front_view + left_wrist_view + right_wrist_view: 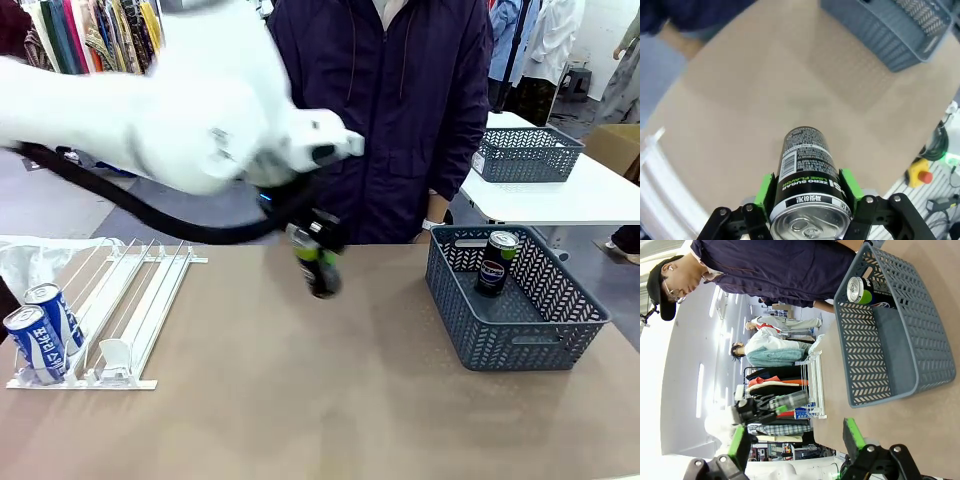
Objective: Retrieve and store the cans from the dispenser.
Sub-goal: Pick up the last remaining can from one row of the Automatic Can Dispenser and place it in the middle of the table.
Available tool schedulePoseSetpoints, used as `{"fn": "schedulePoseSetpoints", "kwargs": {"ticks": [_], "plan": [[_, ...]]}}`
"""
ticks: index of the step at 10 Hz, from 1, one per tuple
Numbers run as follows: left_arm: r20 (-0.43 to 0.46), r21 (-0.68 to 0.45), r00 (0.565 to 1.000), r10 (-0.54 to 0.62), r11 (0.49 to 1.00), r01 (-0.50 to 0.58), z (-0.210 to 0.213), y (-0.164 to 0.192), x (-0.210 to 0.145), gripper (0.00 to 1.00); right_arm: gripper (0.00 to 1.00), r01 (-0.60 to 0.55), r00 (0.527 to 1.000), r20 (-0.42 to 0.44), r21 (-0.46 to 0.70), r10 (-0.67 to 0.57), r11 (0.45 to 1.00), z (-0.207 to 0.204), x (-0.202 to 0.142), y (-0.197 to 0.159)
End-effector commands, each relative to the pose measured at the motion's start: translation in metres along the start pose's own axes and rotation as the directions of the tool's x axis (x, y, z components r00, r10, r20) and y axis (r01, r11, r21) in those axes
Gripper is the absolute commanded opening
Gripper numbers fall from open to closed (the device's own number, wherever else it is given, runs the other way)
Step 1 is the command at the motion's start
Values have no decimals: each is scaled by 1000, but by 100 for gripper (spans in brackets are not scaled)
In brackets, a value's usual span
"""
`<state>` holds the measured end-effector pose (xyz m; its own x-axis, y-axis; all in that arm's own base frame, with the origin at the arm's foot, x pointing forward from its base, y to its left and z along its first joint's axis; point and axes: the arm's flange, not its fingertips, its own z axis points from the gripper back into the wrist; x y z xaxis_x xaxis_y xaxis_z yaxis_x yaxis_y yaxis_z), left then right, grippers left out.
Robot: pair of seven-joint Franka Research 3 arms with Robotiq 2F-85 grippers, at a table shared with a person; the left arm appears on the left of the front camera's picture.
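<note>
Left pincer (807, 191) is clamped across a black can (805, 160), a green pad (765, 188) pressed to each side of the upper body just below the silver top. In the front view, that pincer (312, 248) and its can (321, 268) hang blurred above the middle of the bench (300, 410), between the dispenser (140, 300) and the grey basket (515, 345). The pull tab looks unopened, so I judge the can full: fairly heavy, stiff under a moderate squeeze, but thin-walled and smooth, liable to slip or dent. A hold square across the round body, as here, suits it. The front view adds two blue and white cans (40, 330) waiting at the near end of the dispenser's left lanes, and another black can (497, 262) standing upright inside the basket. The left wrist view alone settles the grip and the pads' contact. The right wrist view has the right pincer (796, 440) with its pads wide apart and nothing between them, beside the basket (865, 340).
</note>
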<state>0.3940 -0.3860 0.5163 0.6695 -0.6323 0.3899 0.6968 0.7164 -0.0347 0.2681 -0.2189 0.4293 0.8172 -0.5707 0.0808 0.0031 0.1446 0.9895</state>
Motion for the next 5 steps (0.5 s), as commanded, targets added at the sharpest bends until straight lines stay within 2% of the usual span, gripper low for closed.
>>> {"fn": "schedulePoseSetpoints", "kwargs": {"ticks": [1, 2, 5], "plan": [[-21, -9, 997, -71, 997, 71, -48, -3, 35, 0, 100, 4, 1000, 0, 8, -4, 1000, 1, 0, 3], [-64, 19, 996, -64, 998, 66, -73, -8, 33, 0, 100, 4, 1000, 0, 8, -4, 1000, 1, 0, 3], [-163, 45, 986, -29, 998, 37, -88, 2, 26, 0, 100, 4, 1000, 0, 8, -4, 1000, 1, 0, 3]]}}
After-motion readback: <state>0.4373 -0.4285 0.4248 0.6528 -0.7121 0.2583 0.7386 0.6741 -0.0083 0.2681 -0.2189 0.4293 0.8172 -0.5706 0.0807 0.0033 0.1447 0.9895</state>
